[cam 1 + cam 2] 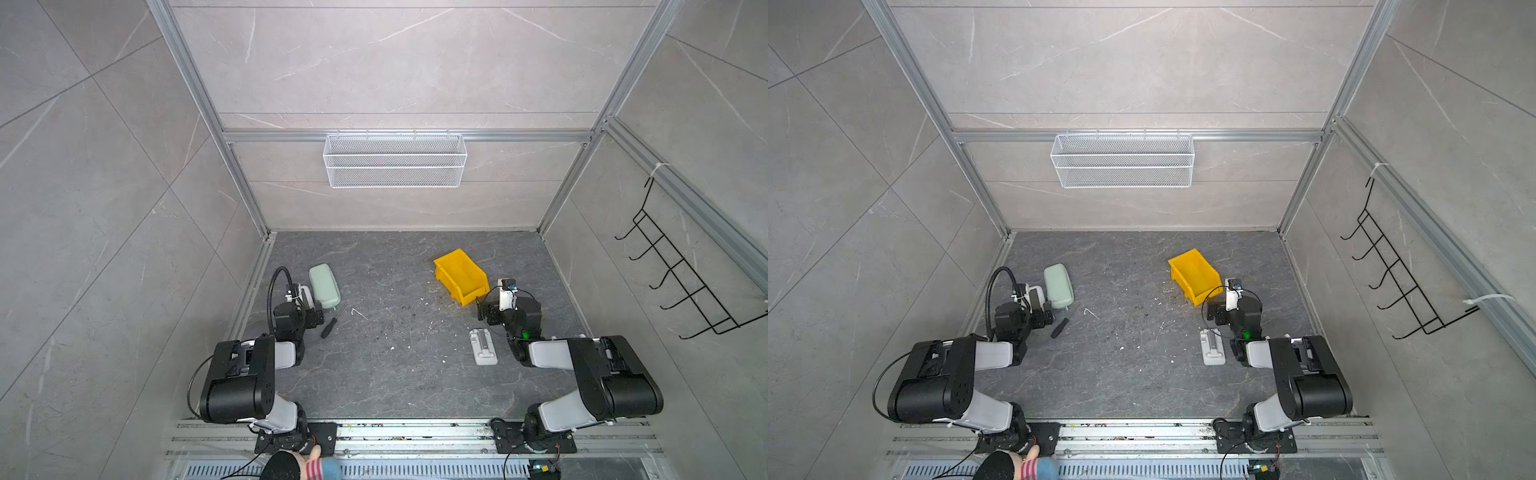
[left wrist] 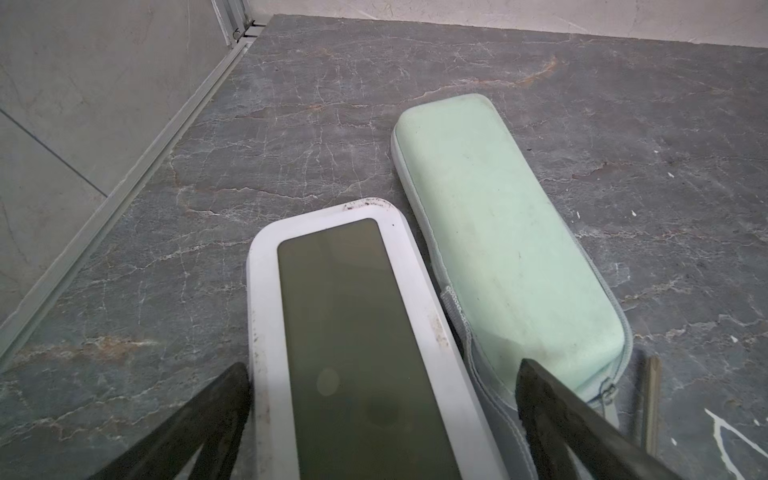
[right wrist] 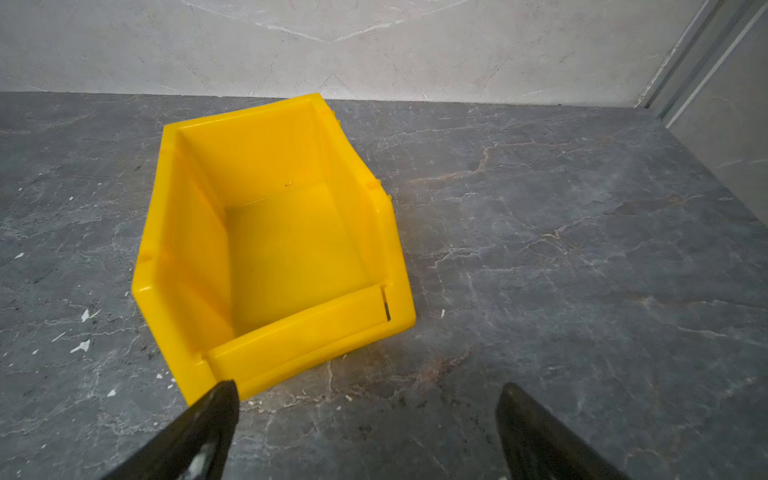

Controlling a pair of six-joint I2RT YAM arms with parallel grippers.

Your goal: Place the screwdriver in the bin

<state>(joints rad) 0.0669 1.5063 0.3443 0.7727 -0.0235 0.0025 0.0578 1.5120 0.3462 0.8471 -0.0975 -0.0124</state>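
I see both pairs of jaws spread wide: the left gripper (image 2: pixel 382 368) straddles a white-framed, dark-screened device (image 2: pixel 345 316) near the left edge of the dark grey marbled bench (image 1: pixel 395 374), and the right gripper (image 3: pixel 368 387) faces the low lip of the bright yellow plastic bin (image 3: pixel 195 249). The slim black-handled, silver-shafted screwdriver (image 1: pixel 332 322) lies on the bench beside the left gripper, tip by a pale mint zipped case (image 1: pixel 324 286), well apart from the bin.

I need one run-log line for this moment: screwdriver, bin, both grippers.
screwdriver: on table beside left gripper | bin: empty, upright | left gripper: open | right gripper: open, facing bin | pick: not yet done
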